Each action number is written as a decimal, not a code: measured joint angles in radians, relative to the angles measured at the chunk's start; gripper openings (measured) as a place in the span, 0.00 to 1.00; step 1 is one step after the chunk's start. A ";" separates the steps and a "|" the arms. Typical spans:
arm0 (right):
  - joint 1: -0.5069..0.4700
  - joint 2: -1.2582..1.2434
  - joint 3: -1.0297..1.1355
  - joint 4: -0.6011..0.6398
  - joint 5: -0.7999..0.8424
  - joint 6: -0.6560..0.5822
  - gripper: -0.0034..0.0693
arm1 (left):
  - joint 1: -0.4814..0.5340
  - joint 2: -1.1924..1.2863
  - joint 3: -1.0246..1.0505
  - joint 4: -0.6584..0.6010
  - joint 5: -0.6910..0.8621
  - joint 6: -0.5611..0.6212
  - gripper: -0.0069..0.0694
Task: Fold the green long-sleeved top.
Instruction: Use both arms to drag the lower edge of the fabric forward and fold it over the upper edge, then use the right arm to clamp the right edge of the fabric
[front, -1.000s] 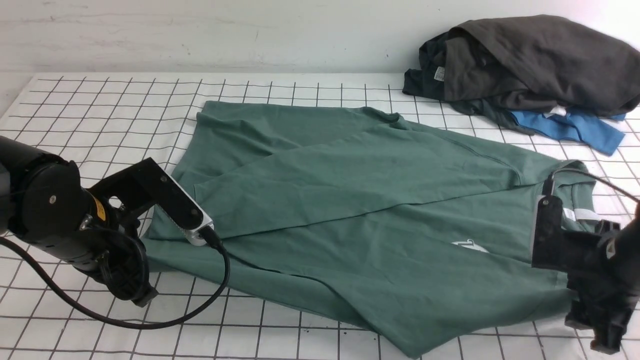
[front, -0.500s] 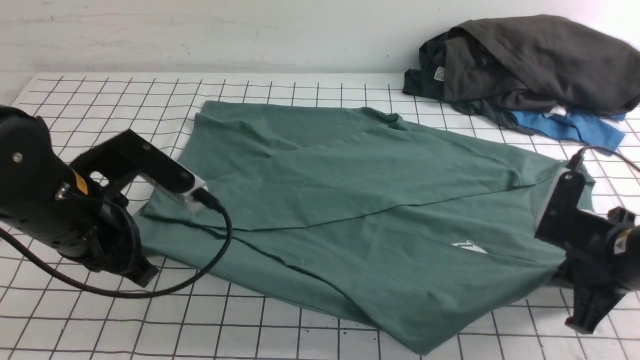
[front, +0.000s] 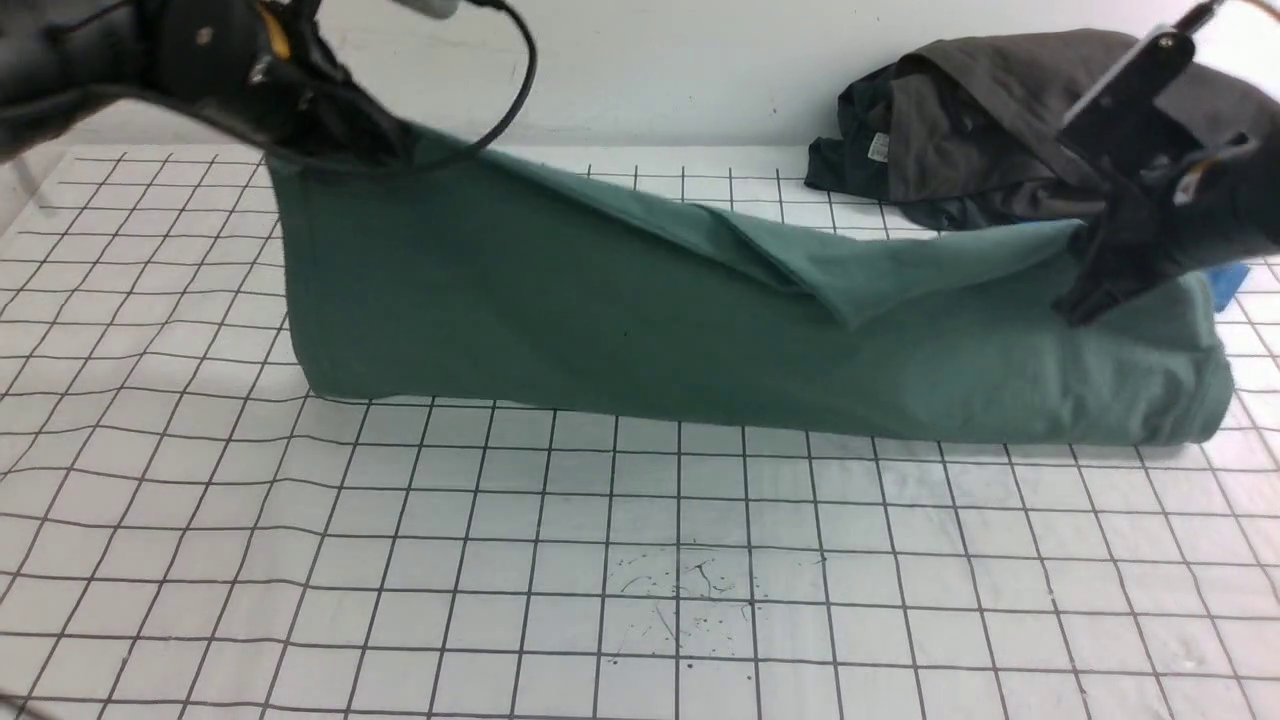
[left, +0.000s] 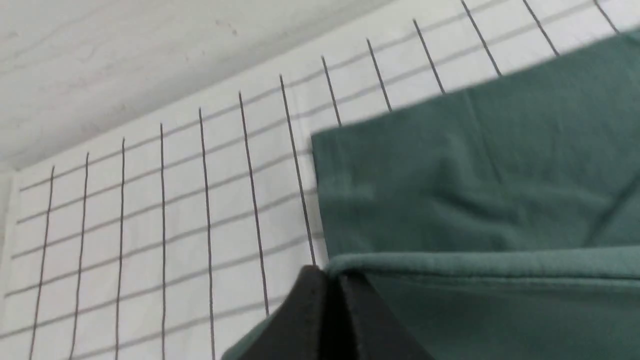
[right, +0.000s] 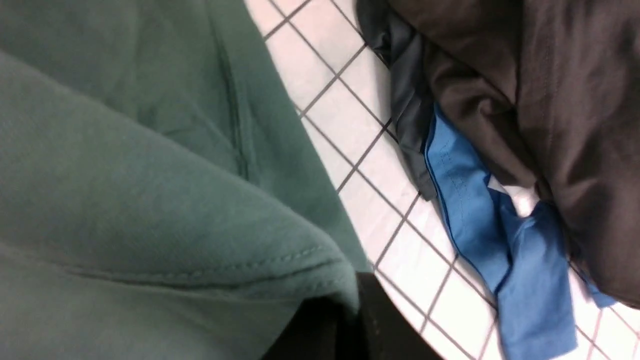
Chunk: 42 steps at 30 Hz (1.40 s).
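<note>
The green long-sleeved top (front: 640, 330) hangs lifted along its near edge and drapes back onto the gridded table (front: 640, 560). My left gripper (front: 345, 140) is shut on the hem corner at the upper left; in the left wrist view its black fingers (left: 325, 285) pinch the green hem (left: 475, 262). My right gripper (front: 1095, 290) is shut on the top's edge near the right end; in the right wrist view the stitched green edge (right: 280, 265) folds between its dark fingertips (right: 370, 315). The chest logo and neck label are hidden.
A heap of dark grey garments (front: 1000, 120) with a bright blue garment (right: 480, 210) lies at the back right, close to my right arm. A white wall (front: 640, 60) runs behind the table. Small dark specks (front: 690, 590) mark the table near the front.
Both grippers have risen and swung toward the back, lifting the top's near edge off the table and carrying it over. The right gripper has gone from open to shut on the fabric.
</note>
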 joint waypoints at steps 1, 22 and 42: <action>0.000 0.043 -0.055 0.015 0.029 0.026 0.05 | 0.000 0.059 -0.065 0.016 0.008 -0.019 0.09; 0.084 0.405 -0.597 0.480 0.573 -0.030 0.08 | 0.047 0.585 -0.830 -0.309 0.642 0.289 0.57; 0.012 0.511 -0.586 0.826 -0.098 -0.064 0.18 | 0.027 0.400 -0.813 -0.521 0.659 0.358 0.08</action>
